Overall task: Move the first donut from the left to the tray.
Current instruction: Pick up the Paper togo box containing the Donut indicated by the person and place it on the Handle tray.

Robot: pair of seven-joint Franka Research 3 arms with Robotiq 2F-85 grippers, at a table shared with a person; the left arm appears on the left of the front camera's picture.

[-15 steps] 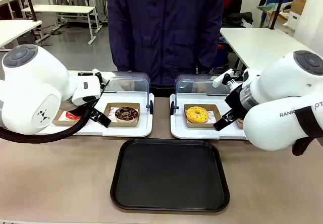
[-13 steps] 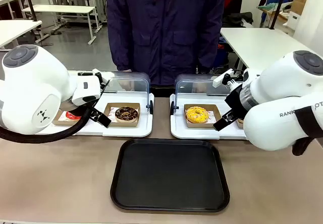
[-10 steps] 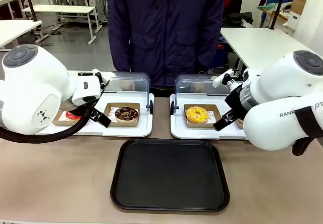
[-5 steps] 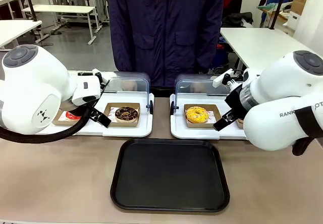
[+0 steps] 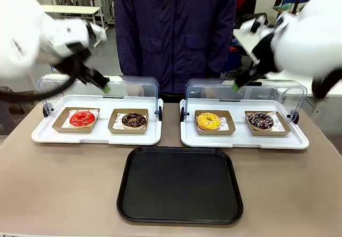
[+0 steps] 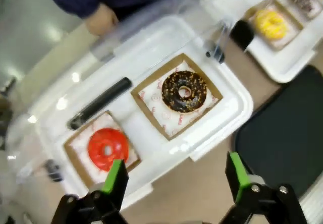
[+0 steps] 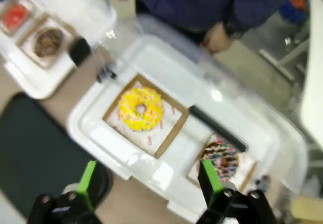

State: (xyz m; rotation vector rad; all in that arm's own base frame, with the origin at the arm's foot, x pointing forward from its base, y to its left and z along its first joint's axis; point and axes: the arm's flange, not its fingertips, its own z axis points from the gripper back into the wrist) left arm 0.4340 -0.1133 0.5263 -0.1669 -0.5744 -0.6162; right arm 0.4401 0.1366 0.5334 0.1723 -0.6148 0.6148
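The red donut lies flat, hole up, in its brown cardboard holder at the left end of the left white tray, beside the chocolate donut. Being a ring, it has no long axis of its own, and the holder's longer side runs along the white tray. The black tray sits bare on the counter, nearer the robot, well apart from the red donut. The left hand hangs high over that white tray, green pads spread wide and gripping nothing. The right hand hangs above the yellow donut, likewise spread and empty. In the front view both are motion-blurred.
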